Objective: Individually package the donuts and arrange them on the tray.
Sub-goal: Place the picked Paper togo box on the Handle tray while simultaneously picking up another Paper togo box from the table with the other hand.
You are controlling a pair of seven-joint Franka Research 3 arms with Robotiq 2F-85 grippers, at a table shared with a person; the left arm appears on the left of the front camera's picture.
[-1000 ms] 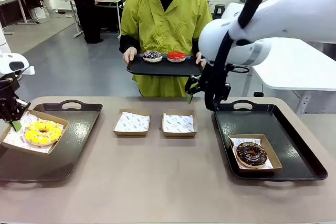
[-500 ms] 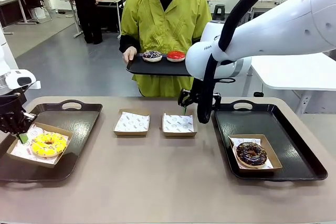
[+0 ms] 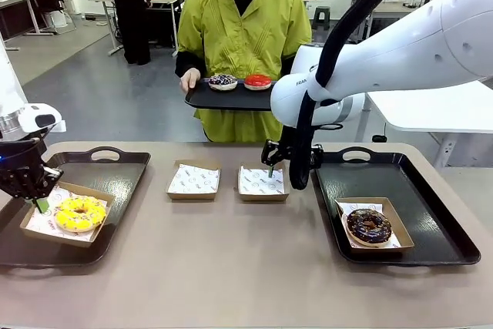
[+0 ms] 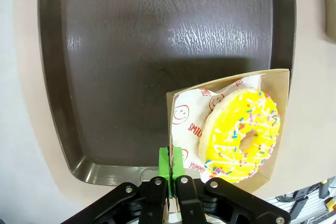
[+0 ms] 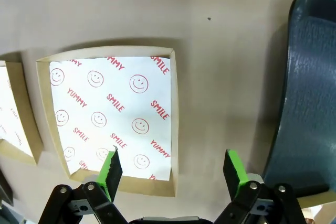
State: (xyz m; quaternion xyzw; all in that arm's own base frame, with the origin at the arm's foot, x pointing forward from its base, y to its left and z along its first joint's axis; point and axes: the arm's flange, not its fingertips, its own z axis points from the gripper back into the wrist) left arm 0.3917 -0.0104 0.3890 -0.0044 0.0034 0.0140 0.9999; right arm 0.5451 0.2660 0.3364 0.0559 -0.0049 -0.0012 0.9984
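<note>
The yellow-iced donut (image 3: 81,214) (image 4: 241,132) lies in a cardboard box (image 3: 35,230) (image 4: 226,83) over the left tray (image 3: 115,182) (image 4: 157,51). My left gripper (image 3: 35,199) (image 4: 170,163) is shut on that box's edge. The chocolate donut (image 3: 368,226) sits boxed on the right tray (image 3: 431,213). My right gripper (image 3: 276,164) (image 5: 172,167) hangs open just above an empty paper-lined box (image 3: 262,181) (image 5: 113,114). The person holds a small tray (image 3: 239,99) carrying the purple-dark donut (image 3: 223,81) and the red donut (image 3: 258,81).
A second empty lined box (image 3: 192,179) (image 5: 10,114) stands left of the first, mid-table. The right tray's rim (image 5: 310,77) lies close beside my right gripper. The person stands at the table's far edge. Bare tabletop runs along the front.
My left gripper has carried the box with the yellow donut rightward and lower over the left tray. My right arm has moved down to the empty box.
</note>
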